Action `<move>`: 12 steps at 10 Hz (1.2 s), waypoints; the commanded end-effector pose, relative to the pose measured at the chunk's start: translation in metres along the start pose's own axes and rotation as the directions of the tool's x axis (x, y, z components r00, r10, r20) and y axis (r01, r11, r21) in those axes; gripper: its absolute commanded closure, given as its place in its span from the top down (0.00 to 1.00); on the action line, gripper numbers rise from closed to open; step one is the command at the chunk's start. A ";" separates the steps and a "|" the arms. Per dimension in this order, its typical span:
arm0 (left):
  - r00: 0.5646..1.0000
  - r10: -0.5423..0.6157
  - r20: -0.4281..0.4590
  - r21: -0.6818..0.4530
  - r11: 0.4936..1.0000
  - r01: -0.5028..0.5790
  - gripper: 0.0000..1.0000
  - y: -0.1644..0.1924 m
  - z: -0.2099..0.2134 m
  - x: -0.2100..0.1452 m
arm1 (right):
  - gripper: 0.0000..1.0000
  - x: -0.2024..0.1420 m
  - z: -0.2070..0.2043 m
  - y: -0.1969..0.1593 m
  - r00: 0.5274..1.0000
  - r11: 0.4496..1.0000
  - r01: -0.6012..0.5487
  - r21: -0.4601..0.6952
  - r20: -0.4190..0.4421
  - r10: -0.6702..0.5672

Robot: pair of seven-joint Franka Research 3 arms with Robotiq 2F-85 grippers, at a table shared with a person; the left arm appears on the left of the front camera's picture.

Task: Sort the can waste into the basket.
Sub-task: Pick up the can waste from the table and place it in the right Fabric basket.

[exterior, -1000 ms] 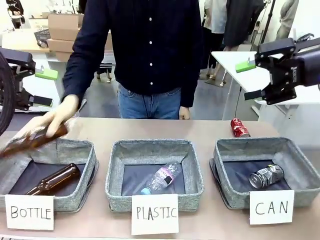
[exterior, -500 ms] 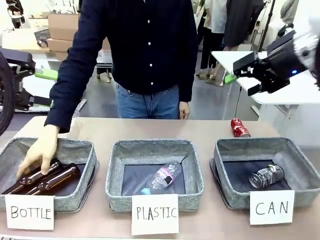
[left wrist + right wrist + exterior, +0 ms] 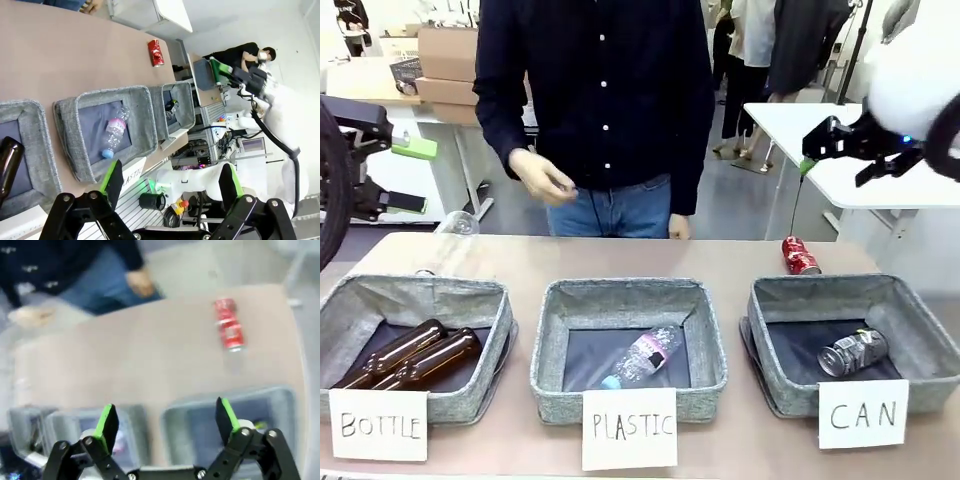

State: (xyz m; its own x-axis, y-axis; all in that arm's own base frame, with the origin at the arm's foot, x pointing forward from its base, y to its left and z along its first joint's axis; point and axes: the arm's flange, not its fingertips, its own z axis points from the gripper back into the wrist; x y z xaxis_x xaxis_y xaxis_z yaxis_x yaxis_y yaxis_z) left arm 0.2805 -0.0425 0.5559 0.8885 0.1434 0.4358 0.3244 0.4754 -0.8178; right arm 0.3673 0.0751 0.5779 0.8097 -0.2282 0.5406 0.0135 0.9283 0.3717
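On the tan table [image 3: 620, 258], the red can [image 3: 799, 256] lay behind the basket [image 3: 830, 290] (white desk [image 3: 785, 115] beyond); left gripper [image 3: 170, 186] and right gripper [image 3: 165, 426] gaped empty.

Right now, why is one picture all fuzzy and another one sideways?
Right wrist view: everything beyond the gripper is smeared, even the red can, which looks like motion blur. Front view: the CAN sign is sharp, and only the right gripper near the top is blurry. Left wrist view: sharp, but rolled with the wrist, so the table stands sideways.
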 end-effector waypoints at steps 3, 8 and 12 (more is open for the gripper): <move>1.000 0.003 0.009 -0.023 1.000 -0.003 1.00 -0.001 -0.002 0.001 | 1.00 0.033 -0.014 -0.001 0.985 0.981 0.170 -0.096 -0.012 -0.172; 1.000 0.003 0.009 -0.023 1.000 -0.003 1.00 -0.001 -0.002 0.001 | 1.00 0.147 -0.177 -0.044 0.903 0.820 0.194 -0.538 -0.229 -0.364; 1.000 0.003 0.009 -0.023 1.000 -0.003 1.00 -0.001 -0.002 0.001 | 1.00 0.142 -0.288 -0.106 0.872 0.856 0.177 -0.485 -0.325 -0.365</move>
State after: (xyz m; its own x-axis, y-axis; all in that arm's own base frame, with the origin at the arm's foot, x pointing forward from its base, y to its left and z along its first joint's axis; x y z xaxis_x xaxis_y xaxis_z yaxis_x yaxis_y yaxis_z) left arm 0.2819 -0.0438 0.5550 0.8908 0.1474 0.4298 0.3190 0.4707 -0.8226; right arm 0.6405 0.0304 0.4023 0.8723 -0.4782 0.1021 0.4814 0.8765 -0.0076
